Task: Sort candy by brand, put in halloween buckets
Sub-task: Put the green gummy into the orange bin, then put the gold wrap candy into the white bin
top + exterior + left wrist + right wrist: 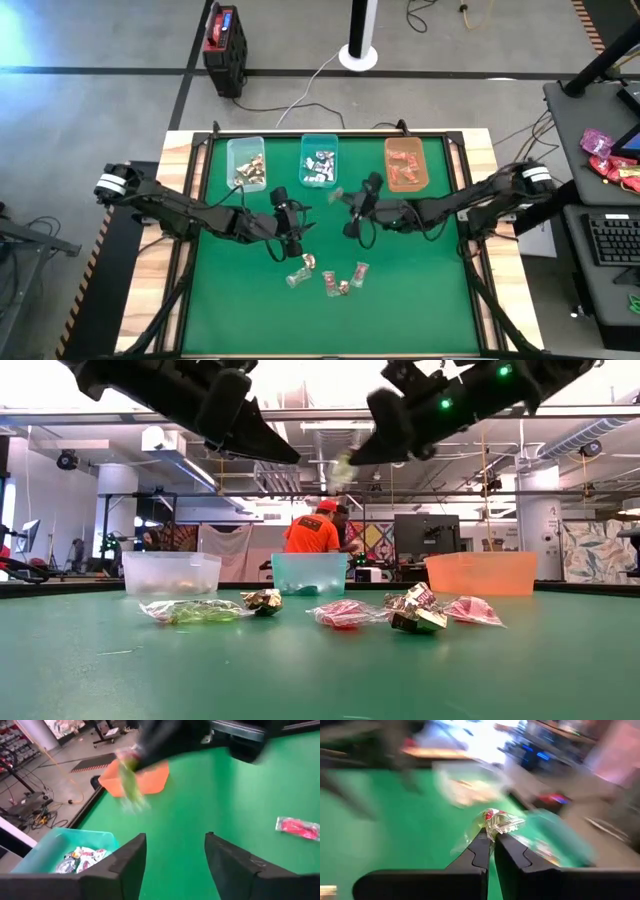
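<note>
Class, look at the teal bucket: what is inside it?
The teal bucket holds several silvery-white wrapped candies, also visible in the left wrist view. Its wall hides one end, and anything beneath the pile is covered.

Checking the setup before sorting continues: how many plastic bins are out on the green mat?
3, side by side in one row as seen from above: clear bin at left, teal bin in the middle, orange bin at right. None appears hidden.

Two slim matte-black jointed arms are wearing white bands near their shoulders, dark cables are looping along their forearms, small green lights are glowing on one wrist housing, and each arm is ending in two blunt, angular, smooth black plastic fingers [125, 865].
</note>
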Controlling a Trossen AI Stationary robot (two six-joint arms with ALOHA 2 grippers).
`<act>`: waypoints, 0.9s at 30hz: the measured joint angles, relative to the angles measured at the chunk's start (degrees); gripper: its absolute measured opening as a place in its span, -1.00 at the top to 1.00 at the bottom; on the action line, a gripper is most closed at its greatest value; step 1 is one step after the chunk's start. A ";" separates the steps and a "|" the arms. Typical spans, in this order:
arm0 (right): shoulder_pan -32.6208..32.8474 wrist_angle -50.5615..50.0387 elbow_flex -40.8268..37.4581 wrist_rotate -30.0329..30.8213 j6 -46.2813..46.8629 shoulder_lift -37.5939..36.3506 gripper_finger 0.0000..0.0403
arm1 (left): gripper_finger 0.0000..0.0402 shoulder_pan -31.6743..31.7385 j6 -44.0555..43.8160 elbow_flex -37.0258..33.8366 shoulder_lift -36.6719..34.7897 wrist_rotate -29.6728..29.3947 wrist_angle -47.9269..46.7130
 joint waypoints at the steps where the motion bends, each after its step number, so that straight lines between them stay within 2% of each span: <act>1: -0.80 -3.44 0.00 2.83 0.86 -1.48 0.94 | 0.06 0.00 -0.18 0.00 0.00 0.00 -0.33; 4: -4.96 -18.25 0.00 12.57 7.39 -6.15 0.94 | 0.02 0.02 -0.39 0.00 0.00 0.00 -0.59; 7: -11.77 -35.95 0.00 18.23 22.92 -10.36 0.94 | 0.01 0.02 -0.57 0.00 0.00 0.00 -0.48; 9: -16.98 -47.70 0.00 17.48 35.57 -12.46 0.94 | 0.01 0.02 -0.61 0.00 0.00 0.00 -0.43; 12: -24.69 -59.76 0.00 11.66 49.83 -13.30 0.94 | 0.01 0.02 -1.43 0.00 0.00 0.00 -0.32; 16: -30.24 -62.88 -0.02 5.54 51.24 -11.87 0.89 | 0.01 0.01 -1.66 0.00 0.00 0.02 -0.25; 27: -30.68 -62.12 -0.02 5.09 49.52 -10.41 0.37 | 0.01 0.02 -1.97 0.00 -0.02 0.04 -0.15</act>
